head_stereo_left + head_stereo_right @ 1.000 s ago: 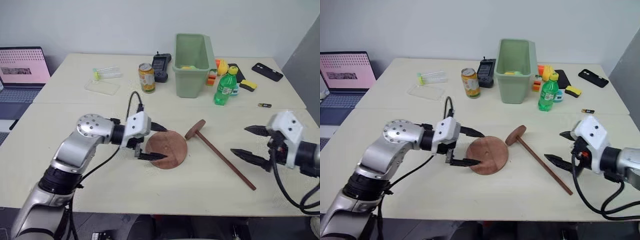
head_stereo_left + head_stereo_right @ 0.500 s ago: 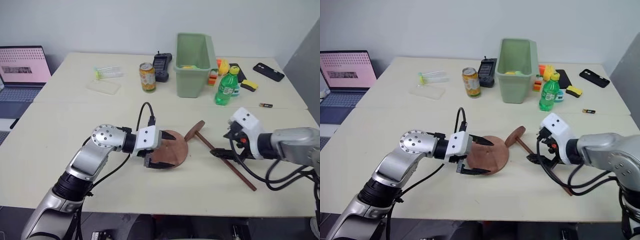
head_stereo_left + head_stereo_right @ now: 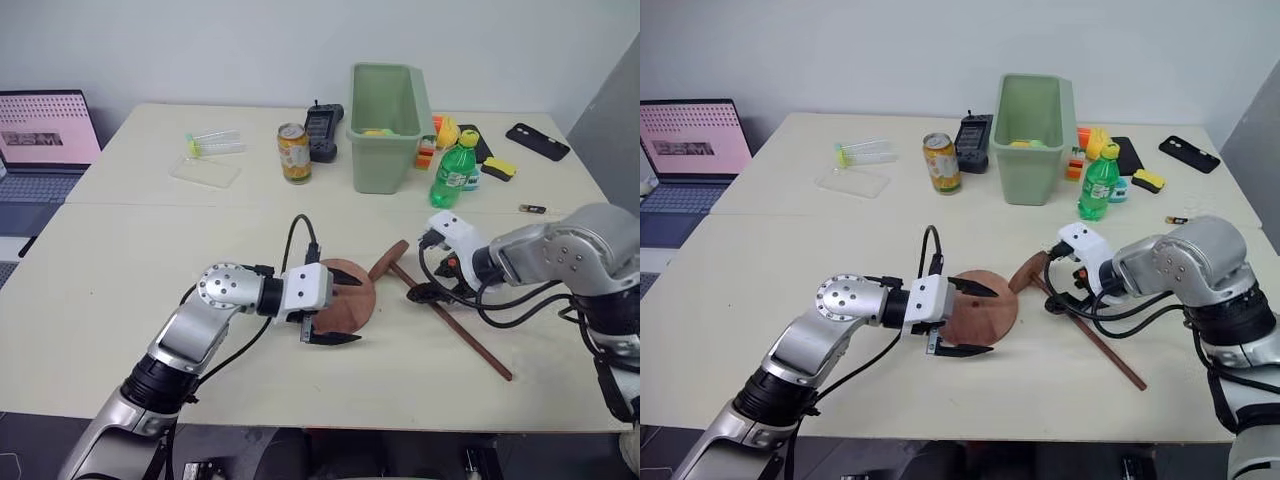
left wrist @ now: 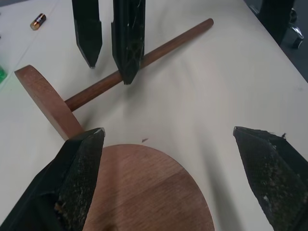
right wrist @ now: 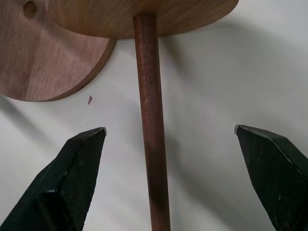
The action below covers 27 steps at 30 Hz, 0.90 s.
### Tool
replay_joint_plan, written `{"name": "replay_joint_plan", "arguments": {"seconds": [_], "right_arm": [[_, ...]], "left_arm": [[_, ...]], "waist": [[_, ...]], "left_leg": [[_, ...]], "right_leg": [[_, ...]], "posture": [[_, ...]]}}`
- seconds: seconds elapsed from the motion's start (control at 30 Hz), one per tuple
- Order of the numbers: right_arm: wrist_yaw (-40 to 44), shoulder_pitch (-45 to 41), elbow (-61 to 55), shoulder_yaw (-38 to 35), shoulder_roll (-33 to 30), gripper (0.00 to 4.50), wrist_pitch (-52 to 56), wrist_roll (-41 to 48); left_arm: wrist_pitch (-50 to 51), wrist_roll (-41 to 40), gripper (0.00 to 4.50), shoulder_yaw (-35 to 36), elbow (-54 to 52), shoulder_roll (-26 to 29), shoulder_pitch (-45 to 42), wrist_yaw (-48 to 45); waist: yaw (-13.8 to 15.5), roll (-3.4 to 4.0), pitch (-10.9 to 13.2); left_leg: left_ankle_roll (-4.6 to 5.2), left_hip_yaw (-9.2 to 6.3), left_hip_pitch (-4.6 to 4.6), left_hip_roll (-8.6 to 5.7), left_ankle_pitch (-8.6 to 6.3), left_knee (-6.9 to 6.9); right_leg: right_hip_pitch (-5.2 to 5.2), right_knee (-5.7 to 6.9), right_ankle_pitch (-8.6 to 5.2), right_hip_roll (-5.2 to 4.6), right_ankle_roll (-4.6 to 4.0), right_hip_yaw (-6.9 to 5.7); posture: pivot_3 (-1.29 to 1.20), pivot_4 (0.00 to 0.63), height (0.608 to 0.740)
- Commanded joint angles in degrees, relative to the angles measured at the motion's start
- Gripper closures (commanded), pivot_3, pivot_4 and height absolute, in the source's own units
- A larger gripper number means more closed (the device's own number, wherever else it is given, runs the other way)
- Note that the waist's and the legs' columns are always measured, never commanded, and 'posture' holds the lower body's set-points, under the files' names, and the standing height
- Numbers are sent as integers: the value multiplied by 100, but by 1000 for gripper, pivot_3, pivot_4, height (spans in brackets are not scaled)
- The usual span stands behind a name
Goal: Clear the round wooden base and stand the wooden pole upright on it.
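- I am straddling the wooden pole [image 5: 151, 144] with my right end effector [image 3: 1065, 295], its jaws spread wide and clasping nothing, one finger on each side of the shaft and clear of it
- The pole is lying flat on the counter [image 3: 150, 250], its fixed end disc [image 3: 390, 259] tilted up on edge just beside the round wooden base [image 3: 345, 297], the shaft running away toward my right
- The base is lying flat on the counter with nothing resting on it, its small centre hole [image 5: 30, 8] uncovered, so I judge the clearing part finished
- My left end effector [image 3: 335, 310] is hovering at the base's near-left rim, jaws likewise spread and gripping nothing; one finger is over the wood and the other over bare counter
- To do this step well, I am aiming to centre the shaft between my right fingers before clenching, so it is not getting nudged sideways and rolling
- I am choosing a grip close to the disc end, where the weight probably sits, so the long shaft is less likely to swing when lifted
- I am planning to pinch the base rim with my left so the disc is not sliding while the pole is being stood up
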Motion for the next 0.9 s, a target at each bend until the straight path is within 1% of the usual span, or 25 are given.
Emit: {"name": "replay_joint_plan", "arguments": {"seconds": [0.03,0.07,0.17,0.23,0.27,0.37,0.5,0.6,0.77,0.9], "right_arm": [[193,-311,276,232,47,496,42,59],[218,-342,338,272,60,836,42,60],[277,-401,481,366,106,1435,42,75],[296,-412,535,414,164,1991,42,25],[300,-414,553,426,188,2075,42,-2],[314,-400,623,439,256,2739,42,-76],[321,-364,684,415,312,3747,42,-116],[299,-340,725,369,350,4291,42,-120],[243,-405,804,265,394,4283,42,-130],[37,-730,877,-387,399,4283,42,-10]], "left_arm": [[-69,-73,0,88,-234,-61,32,106],[-63,-80,0,92,-249,-64,40,121],[-60,-75,0,94,-272,-68,50,143],[-66,-85,0,101,-280,-81,52,158],[-70,-92,0,105,-281,-87,53,166],[-46,-156,0,115,-307,-121,49,186],[-12,-240,0,143,-321,-184,21,211],[22,-266,0,154,-317,-195,-14,209],[23,-303,0,202,-240,-161,-87,198],[161,-576,0,649,-73,-143,-276,342]], "waist": [[0,0,0],[0,0,0],[4,0,0],[2,0,0],[2,0,0],[3,0,0],[3,0,0],[1,0,0],[1,0,0],[0,2,1]], "left_leg": [[0,-1,-4,-1,0,5],[0,-2,-5,-1,0,6],[0,-4,-8,-2,0,8],[0,-2,-8,-2,0,8],[0,-2,-8,-2,0,8],[0,-4,-9,-2,0,9],[0,-3,-11,-3,0,10],[0,-4,-11,-2,0,10],[1,-4,-10,-1,0,10],[0,-1,-12,-2,0,12]], "right_leg": [[-3,3,0,0,0,-1],[-4,4,0,0,0,-2],[-5,6,0,0,0,-2],[-5,6,0,0,0,-2],[-5,6,0,0,0,-2],[-7,8,0,0,0,-3],[-7,8,0,0,0,-4],[-8,9,0,0,0,-3],[-8,12,0,0,0,-4],[-14,22,0,0,0,-2]], "posture": [[0,150,740],[0,150,740],[0,150,740],[0,150,740],[0,150,740],[0,150,740],[0,150,740],[0,150,740],[0,150,740],[0,150,740]]}}
